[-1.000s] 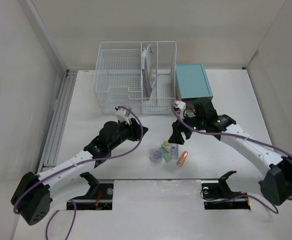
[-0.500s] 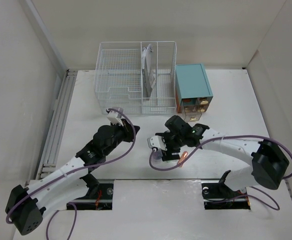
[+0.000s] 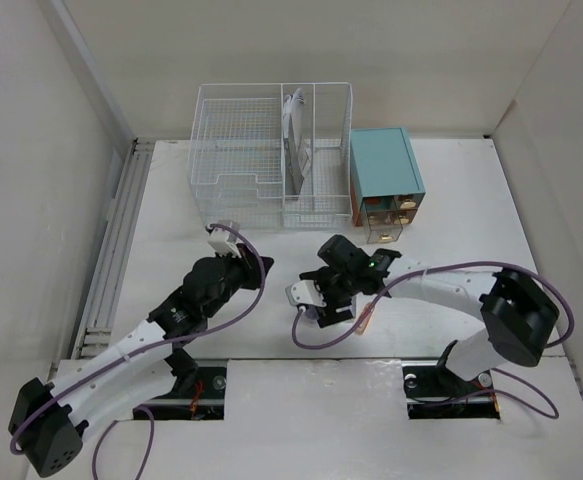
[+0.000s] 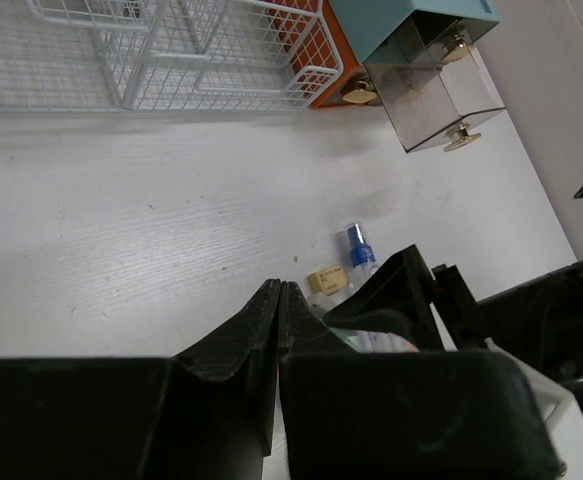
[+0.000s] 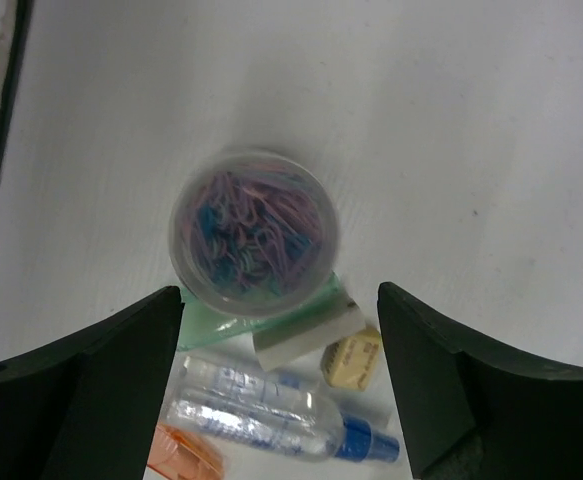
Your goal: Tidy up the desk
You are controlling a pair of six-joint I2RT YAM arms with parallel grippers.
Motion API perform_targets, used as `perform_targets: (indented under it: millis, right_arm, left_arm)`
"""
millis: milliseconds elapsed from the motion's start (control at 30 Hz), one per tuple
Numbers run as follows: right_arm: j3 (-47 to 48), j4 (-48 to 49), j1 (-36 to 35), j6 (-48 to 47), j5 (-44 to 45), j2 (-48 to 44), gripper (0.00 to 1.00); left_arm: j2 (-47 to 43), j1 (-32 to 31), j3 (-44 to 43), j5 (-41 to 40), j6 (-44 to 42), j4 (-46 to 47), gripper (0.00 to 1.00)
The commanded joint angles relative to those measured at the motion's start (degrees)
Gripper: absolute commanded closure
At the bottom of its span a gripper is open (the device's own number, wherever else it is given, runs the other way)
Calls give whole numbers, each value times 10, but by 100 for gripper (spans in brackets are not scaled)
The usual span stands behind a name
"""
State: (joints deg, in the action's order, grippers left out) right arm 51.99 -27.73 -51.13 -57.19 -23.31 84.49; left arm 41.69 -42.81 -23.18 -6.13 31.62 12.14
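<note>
Clutter sits in a small heap near the middle of the desk [image 3: 171,200], the white tabletop that fills the scene, with a metal rail [image 3: 111,250] along its left edge. In the heap we see a clear round tub of coloured paper clips [image 5: 253,232] overlapping a green pad [image 5: 211,325]. Close beside them are a grey-white eraser [image 5: 306,335], a beige eraser [image 5: 353,360], a small clear bottle with a blue cap [image 5: 261,405] and an orange item [image 5: 181,455] cut off by the frame edge.

The right gripper [image 5: 276,295] hangs directly over the tub with its fingers spread wide, one on each side, holding nothing. The left gripper [image 4: 279,300] hovers to the left of the heap, apart from it, its fingers pressed together and empty.

At the far side stands a white wire basket [image 3: 236,130], and on its right we see a teal drawer cabinet [image 3: 384,160] with one clear drawer [image 4: 436,90] pulled out.
</note>
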Motion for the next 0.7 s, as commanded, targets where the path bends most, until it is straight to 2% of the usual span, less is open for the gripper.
perform_targets:
  millis: [0,267,400,433,567,633,667]
  right_arm:
    - [32,6,-25,-11,-35,19,17]
    - [54,-6,-38,-11,-35,40,22]
    - [66,-11,-51,-11,-35,63,34]
    - [72,-11,-51,-11,-35,63,41]
    - [84,-22,-56,1,-24,86,41]
    - [90,-22,-63,1,-24,92,45]
    - [90,-27,-63,1,-24,98,54]
  left_arm:
    - [-25,-4,9,-12,12,4,100]
    - [-30,-4,21,-17,17,4,100]
    - [-30,-4,21,-17,17,4,100]
    - [-35,-4,21,-17,17,4,100]
    - [-41,-4,21,-22,17,-2,100]
    - [-47,-4,16,-22,17,-7,100]
    - [-47,-4,16,-22,17,-7,100]
